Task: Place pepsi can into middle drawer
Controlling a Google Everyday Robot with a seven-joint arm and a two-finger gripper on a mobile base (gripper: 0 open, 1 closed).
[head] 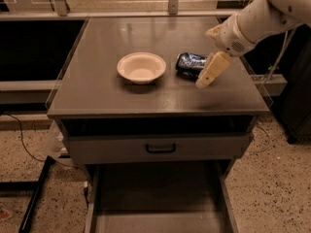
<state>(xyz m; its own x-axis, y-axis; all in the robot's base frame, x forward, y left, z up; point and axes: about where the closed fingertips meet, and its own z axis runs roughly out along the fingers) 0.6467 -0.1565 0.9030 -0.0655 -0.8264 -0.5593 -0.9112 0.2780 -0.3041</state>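
- Speckled floor (277, 193) surrounds a grey cabinet (97, 91) with a flat top.
- Middle drawer (158, 198) is pulled out at the bottom of the view, its plain grey floor bare.
- White arm (262, 13) reaches in from the upper right over the top's right side.
- Drawer front (97, 149) sits closed above the open drawer, with a black handle (160, 148) at its middle.
- Cream bowl (141, 67) stands upright near the top's centre.
- Gripper (210, 71) slants down and left, just beside the can's right end; contact cannot be told, but it is open.
- Pepsi can (188, 63) lies on its side on the top, right of the bowl and apart from it, outside the drawer.
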